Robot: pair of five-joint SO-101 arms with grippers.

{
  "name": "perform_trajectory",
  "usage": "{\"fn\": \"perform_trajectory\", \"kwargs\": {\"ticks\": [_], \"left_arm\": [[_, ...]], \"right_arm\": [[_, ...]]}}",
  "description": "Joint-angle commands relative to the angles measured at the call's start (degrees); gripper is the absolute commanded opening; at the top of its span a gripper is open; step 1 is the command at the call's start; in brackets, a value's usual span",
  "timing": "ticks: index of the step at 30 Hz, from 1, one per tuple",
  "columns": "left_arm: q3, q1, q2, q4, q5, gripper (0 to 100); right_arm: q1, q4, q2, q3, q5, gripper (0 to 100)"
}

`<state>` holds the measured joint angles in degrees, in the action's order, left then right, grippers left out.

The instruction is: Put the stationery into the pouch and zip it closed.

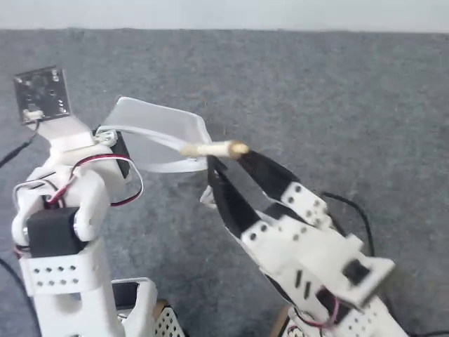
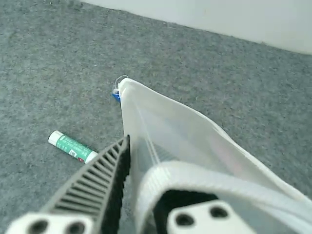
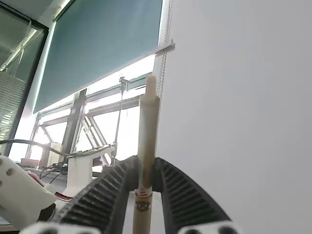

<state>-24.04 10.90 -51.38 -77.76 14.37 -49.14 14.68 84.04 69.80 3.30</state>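
Observation:
A translucent white pouch [image 1: 158,137] hangs above the grey carpet, and my left gripper [image 1: 106,137] is shut on its edge. In the left wrist view the pouch [image 2: 185,141] drapes over the fingers of my left gripper [image 2: 139,170], with a blue zip pull [image 2: 116,95] at its far corner. My right gripper [image 1: 224,160] is shut on a cream-coloured pen [image 1: 214,149], held up above the pouch's right end. In the right wrist view the pen [image 3: 147,122] sticks out between the ribbed fingers of my right gripper [image 3: 145,168]. A green-and-white glue stick [image 2: 73,146] lies on the carpet beside the pouch.
Grey carpet [image 1: 316,91] covers the table up to a pale wall [image 1: 224,14] at the back. A square camera board [image 1: 42,91] sits on the left arm. Red and black cables [image 1: 105,182] loop around both arms near the front.

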Motion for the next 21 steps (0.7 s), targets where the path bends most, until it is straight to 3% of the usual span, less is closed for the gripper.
{"fn": "perform_trajectory", "kwargs": {"ticks": [1,8,17,21], "left_arm": [[1.01,-0.35,-0.44,1.41,1.14,1],[1.01,-0.35,-0.44,1.41,1.14,1],[1.01,-0.35,-0.44,1.32,1.14,1],[0.92,-0.35,-0.44,1.32,1.14,1]], "right_arm": [[-0.48,5.67,-6.46,-0.53,0.7,0.6],[-0.48,11.91,-18.51,-0.53,0.7,0.6],[-0.57,11.03,-27.74,0.09,1.23,1.5],[-0.57,11.03,-31.6,-0.09,1.23,16.2]]}}
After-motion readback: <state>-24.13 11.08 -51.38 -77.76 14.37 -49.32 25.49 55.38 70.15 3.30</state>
